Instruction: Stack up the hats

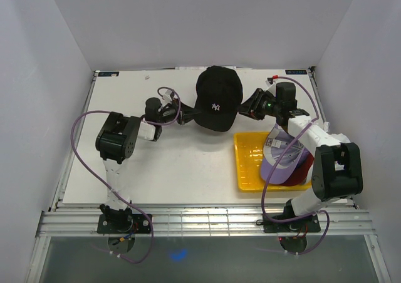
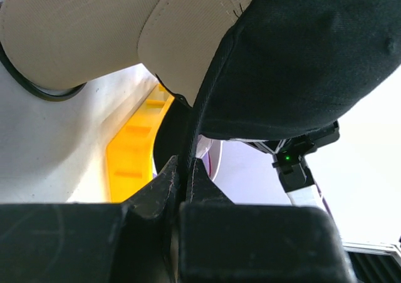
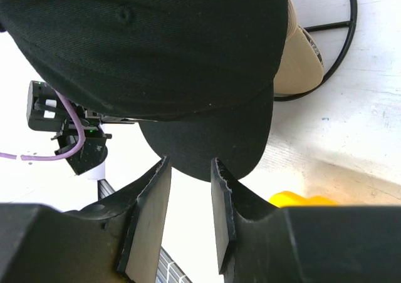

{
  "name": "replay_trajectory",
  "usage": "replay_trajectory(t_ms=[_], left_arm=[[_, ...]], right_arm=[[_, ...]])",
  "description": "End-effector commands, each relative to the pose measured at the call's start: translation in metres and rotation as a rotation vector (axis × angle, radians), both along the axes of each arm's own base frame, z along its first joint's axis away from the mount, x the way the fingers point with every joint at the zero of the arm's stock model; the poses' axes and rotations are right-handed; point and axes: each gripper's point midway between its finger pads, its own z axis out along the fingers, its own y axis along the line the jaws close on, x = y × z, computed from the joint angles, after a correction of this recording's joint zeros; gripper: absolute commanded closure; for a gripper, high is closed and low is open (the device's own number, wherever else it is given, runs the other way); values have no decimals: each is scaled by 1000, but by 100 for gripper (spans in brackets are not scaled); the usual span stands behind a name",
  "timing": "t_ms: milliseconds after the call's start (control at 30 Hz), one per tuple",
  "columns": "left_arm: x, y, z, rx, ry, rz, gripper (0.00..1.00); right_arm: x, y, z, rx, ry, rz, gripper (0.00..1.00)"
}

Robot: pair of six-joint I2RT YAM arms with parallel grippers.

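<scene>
Two grippers flanked the black cap (image 1: 217, 98): the left gripper (image 2: 186, 170) clamped on its edge, the right gripper (image 3: 190, 170) parted, brim just ahead. Only the wrist views showed the tan cap (image 2: 81, 32) (beneath the black one).

Tray: yellow rectangular plastic tray (image 1: 248, 155), lying flat on the right part of the table.
Stand: black wire stand (image 3: 349, 19), its ring base resting on the table.
Table: white flat table (image 1: 175, 164).
</scene>
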Motion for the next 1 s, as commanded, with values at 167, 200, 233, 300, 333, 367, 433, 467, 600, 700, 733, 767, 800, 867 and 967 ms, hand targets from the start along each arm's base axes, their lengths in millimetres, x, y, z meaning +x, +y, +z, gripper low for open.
replay_trajectory(t_ms=[167,200,233,300,333,367,433,467,600,700,733,767,800,867,967], left_arm=[[-23,6,-73,166,258,-28,100],[-24,6,-75,172,262,-25,100],[-24,7,-76,181,256,-27,100],[-25,9,-85,212,285,-18,100],[-26,10,-88,225,292,-15,99],[-27,11,-93,241,304,-17,96],[-28,12,-98,258,314,-9,91],[-29,13,-101,265,322,-12,87],[-30,14,-104,279,320,-10,68],[-31,15,-106,292,316,-10,57],[-31,15,-107,296,318,-9,54],[-30,15,-105,296,312,-9,53],[-31,16,-106,301,305,-11,52],[-31,16,-106,307,305,-9,49],[-30,16,-107,314,306,-11,48]], right_arm=[[5,0,3,-21,-30,2,62],[5,-1,2,-21,-29,2,62],[5,-1,2,-23,-27,3,62],[5,-1,1,-26,-26,3,62],[5,-1,0,-27,-22,3,62],[5,-1,0,-28,-23,4,62],[6,-1,0,-30,-23,3,62],[6,-1,0,-33,-24,3,62],[6,-1,-1,-37,-20,3,62],[6,-2,-5,-40,-13,5,62],[6,-2,-5,-40,-11,5,62],[6,-1,-5,-40,-11,6,62],[7,-1,-6,-41,-10,5,62],[6,-1,-6,-41,-9,7,62],[7,-1,-7,-42,-6,9,62]])
